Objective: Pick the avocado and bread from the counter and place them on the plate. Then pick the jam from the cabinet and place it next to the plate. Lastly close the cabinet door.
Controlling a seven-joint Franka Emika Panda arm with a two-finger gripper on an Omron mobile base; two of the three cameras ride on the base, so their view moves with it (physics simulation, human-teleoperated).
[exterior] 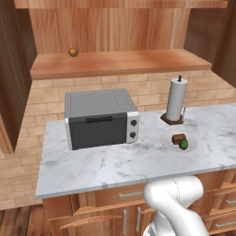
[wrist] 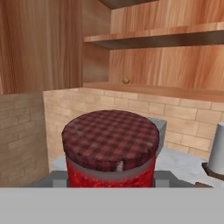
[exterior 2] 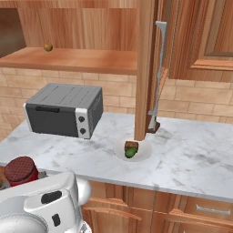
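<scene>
A long white-grey marble counter [exterior: 115,161] runs across the kitchen over wooden drawers with silver handles [exterior: 131,194], backed by a tan brick wall [exterior: 152,90]. Above it hangs the brown wooden cabinet [exterior: 120,62], its plank shelf bare apart from a small yellowish-brown round fruit [exterior: 73,52] far to the left.

At the left of the counter sits a grey toaster oven [exterior: 100,117] with a dark door and two knobs. To its right stands a paper towel roll [exterior: 176,99] on a wooden base, and just in front of that lies the white plate [exterior: 166,137], bearing the bread [exterior: 178,138] with the avocado [exterior: 184,144] touching it at the near side.

In the right base view the open cabinet door [exterior 2: 144,68], seen edge-on, rises in front of the plate and hides most of the towel roll.

The jam [wrist: 110,148] is clear of the cabinet, clamped in the gripper [wrist: 111,178] low at the near left of the right base view, in front of the counter's edge. In the hand view the checked red lid blocks most of the counter, and the finger tips are largely cut off at the bottom.
</scene>
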